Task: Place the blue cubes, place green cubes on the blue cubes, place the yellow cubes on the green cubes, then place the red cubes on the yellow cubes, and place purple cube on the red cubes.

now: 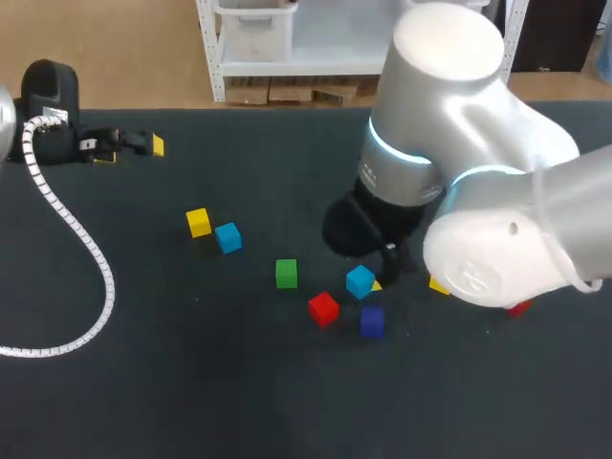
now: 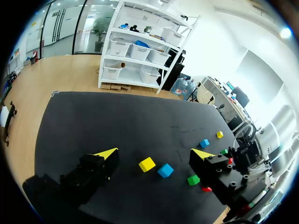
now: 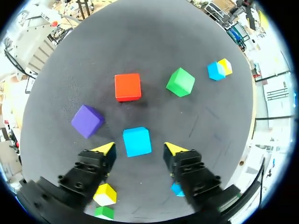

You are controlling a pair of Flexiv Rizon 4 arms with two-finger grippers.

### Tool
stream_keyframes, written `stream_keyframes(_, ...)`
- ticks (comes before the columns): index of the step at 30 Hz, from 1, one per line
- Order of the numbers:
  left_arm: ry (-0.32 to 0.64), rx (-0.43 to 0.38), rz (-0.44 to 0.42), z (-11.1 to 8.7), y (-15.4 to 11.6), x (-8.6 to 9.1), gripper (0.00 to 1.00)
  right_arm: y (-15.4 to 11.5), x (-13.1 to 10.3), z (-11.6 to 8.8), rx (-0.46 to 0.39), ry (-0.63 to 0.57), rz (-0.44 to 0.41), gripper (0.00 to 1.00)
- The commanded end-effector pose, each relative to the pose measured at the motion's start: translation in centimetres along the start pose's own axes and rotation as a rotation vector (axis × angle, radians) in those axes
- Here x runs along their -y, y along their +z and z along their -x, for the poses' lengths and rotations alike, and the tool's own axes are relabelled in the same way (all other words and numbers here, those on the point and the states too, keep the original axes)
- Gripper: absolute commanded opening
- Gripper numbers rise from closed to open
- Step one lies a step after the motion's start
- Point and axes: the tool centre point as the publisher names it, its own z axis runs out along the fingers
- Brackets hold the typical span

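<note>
Cube [image 3: 137, 141], blue, under right end effector [image 3: 140, 149], fingers [image 3: 176, 149] apart

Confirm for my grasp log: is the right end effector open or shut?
Open. The right end effector has its tips apart, with gaps either side of the blue cube.

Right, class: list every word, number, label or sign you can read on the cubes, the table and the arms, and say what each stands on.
No text can be read anywhere.
Cubes: the red cube, green cube and purple cube show plain faces, as do the others.
Left arm: a small pale patch near its wrist, too blurred to read.
Table: no marks or signs.
</note>
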Motion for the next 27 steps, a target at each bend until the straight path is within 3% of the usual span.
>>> stream_keyframes(1, 0.001, 0.004, -0.004, -0.1, 0.0, -0.1, 1.00, 0.5, 1.1, 0.2, 0.003, -0.011, 0.031, 0.54)
stream_keyframes(3, 0.001, 0.004, -0.004, -0.1, 0.0, -0.1, 1.00, 0.7, 1.2, 0.2, 0.003, -0.023, 0.041, 0.55)
stream_keyframes(7, 0.001, 0.004, -0.004, -0.1, 0.0, -0.1, 1.00, 1.0, 1.0, 0.2, -0.001, -0.045, 0.066, 0.75)
stream_keyframes(8, 0.001, 0.004, -0.004, -0.1, 0.0, -0.1, 1.00, 1.0, 0.9, 0.1, -0.004, -0.048, 0.065, 0.84)
stream_keyframes(9, 0.001, 0.004, -0.004, -0.1, 0.0, -0.1, 1.00, 1.0, 0.8, 0.1, -0.005, -0.048, 0.065, 1.00)
stream_keyframes(11, 0.001, 0.004, -0.004, -0.1, 0.0, -0.1, 1.00, 1.1, 0.8, -0.1, -0.006, -0.049, 0.070, 0.99)
stream_keyframes(12, 0.001, 0.004, -0.004, -0.1, 0.0, -0.1, 1.00, 1.2, 0.8, -0.2, -0.008, -0.049, 0.072, 0.91)
stream_keyframes(13, 0.001, 0.004, -0.004, -0.1, 0.0, -0.1, 1.00, 1.3, 0.8, -0.3, -0.010, -0.049, 0.072, 0.74)
stream_keyframes(14, 0.001, 0.004, -0.004, -0.1, 0.0, -0.1, 1.00, 1.5, 0.9, -0.3, -0.012, -0.048, 0.072, 0.47)
stream_keyframes(15, 0.001, 0.004, -0.004, -0.1, 0.0, -0.1, 1.00, 1.6, 0.9, -0.3, -0.015, -0.044, 0.072, 0.40)
stream_keyframes(17, 0.001, 0.004, -0.004, -0.1, 0.0, -0.1, 1.00, 1.7, 1.0, -0.4, -0.017, -0.040, 0.070, 0.33)
stream_keyframes(20, 0.001, 0.004, -0.004, -0.1, 0.0, -0.1, 1.00, 1.8, 1.1, -0.4, -0.016, -0.038, 0.074, 0.14)
stream_keyframes(23, 0.001, 0.004, -0.004, -0.1, 0.0, -0.1, 1.00, 2.0, 1.3, -0.5, -0.014, -0.033, 0.083, 0.15)
stream_keyframes(24, 0.001, 0.004, -0.004, -0.1, 0.0, -0.1, 1.00, 2.0, 1.3, -0.5, -0.014, -0.030, 0.087, 0.13)
stream_keyframes(25, 0.001, 0.004, -0.004, -0.1, 0.0, -0.1, 1.00, 2.0, 1.3, -0.6, -0.011, -0.026, 0.093, 0.00)
stream_keyframes(27, 0.001, 0.004, -0.004, -0.1, 0.0, -0.1, 1.00, 1.9, 1.5, -0.7, -0.002, -0.010, 0.108, 0.00)
